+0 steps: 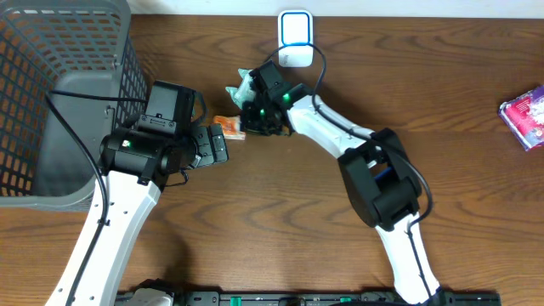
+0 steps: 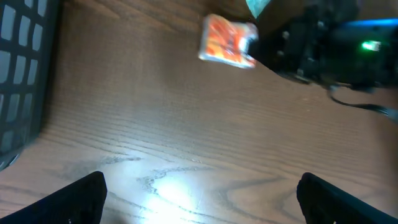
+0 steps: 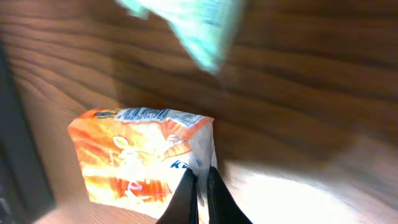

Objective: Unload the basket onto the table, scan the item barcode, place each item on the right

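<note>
Orange packet (image 3: 140,158): glossy crinkled film, roughly square and pillow-shaped, with a white band down one side and a pale printed picture on the face. A strip of small dark print runs along its top seam, too blurred to read. The blue lettering by the white band seems to begin with "K"; the fingers (image 3: 186,196) hide the rest.

Position: near the middle of the table (image 1: 442,76), a brown wood-grain surface with some glare, between the two hands. Cannot tell whether it lies flat or is tipped up at the held edge.

Right hand (image 3: 200,186): slim dark fingers pressed together on the packet's white band, pinching the film.

Left hand (image 2: 199,199): blunt dark fingertips spread wide with only table between them. It faces the packet from the other side, not touching it.

Teal packet (image 1: 242,87): crumpled film in teal and white, just beyond the right hand. Its print is unreadable.

White device (image 1: 295,38): rounded rectangle with a blue outline on top, at the table's far edge.

Grey basket (image 1: 59,93): plastic mesh walls, at the left.

Purple-pink packet (image 1: 525,115): shiny, at the far right, well apart from the rest.
</note>
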`<state>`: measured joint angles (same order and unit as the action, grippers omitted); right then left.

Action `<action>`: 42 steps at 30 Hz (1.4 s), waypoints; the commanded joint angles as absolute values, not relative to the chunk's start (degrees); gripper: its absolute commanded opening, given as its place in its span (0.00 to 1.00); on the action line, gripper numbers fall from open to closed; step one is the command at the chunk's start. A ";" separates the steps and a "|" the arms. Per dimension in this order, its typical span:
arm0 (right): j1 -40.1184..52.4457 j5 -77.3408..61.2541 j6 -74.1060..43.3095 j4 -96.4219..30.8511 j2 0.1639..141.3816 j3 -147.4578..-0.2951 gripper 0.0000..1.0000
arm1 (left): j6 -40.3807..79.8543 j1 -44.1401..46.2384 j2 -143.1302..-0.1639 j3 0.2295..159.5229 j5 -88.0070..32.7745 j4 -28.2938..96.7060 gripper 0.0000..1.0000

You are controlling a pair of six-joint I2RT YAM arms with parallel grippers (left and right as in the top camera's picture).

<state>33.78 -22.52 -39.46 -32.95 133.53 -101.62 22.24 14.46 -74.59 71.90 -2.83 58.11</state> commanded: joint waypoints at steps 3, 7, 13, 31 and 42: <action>30.72 -11.62 -33.56 -47.07 127.46 -101.19 0.01 | 21.74 14.44 -74.70 71.83 -2.50 58.24 0.98; 29.04 3.92 -33.67 -58.78 123.74 -101.19 0.01 | 21.74 14.44 -74.70 71.83 -2.48 58.24 0.98; 26.55 11.16 -30.50 -62.81 119.35 -101.19 0.01 | 21.74 14.44 -74.70 71.83 -2.48 58.24 0.98; 30.17 -22.31 -9.19 -36.88 129.49 -101.16 0.61 | 21.74 14.44 -74.70 71.83 -2.48 58.24 0.98; 30.70 -22.00 -8.64 -50.61 128.33 -101.19 0.39 | 21.74 14.44 -74.70 71.83 -2.48 58.24 0.98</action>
<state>30.68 -21.34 -9.45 -46.35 131.39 -101.14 22.24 14.46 -74.59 71.90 -2.83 58.13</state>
